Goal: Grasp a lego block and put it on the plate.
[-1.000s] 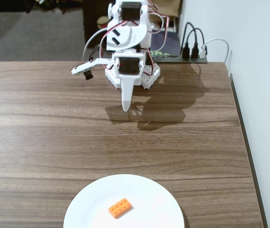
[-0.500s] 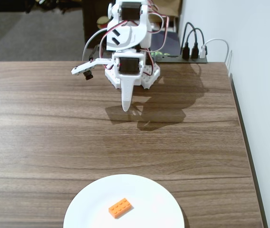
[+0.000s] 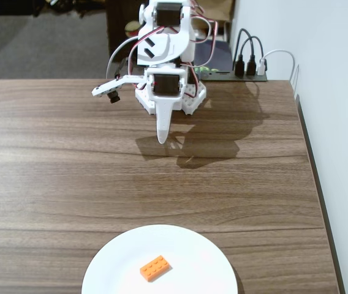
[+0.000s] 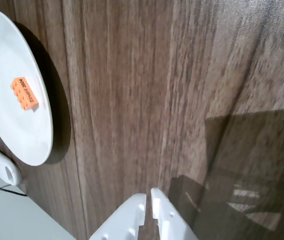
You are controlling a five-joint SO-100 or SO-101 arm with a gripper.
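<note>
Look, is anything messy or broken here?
Nothing stands out. The lego block lies flat on the plate, a bit askew, and the gripper hangs shut and empty above the bare wooden table.

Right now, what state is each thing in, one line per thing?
lego block: lying flat on the plate, studs up, not gripped.
plate: on the table, holding only the block.
gripper: shut, empty, far from the plate.
cables: plugged in behind the arm's base.

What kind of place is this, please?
Probably a home or office desk used for hobby robotics: a brown wood-grain table against a plain white wall, with black and white cables plugged into a strip behind the small white arm.
</note>
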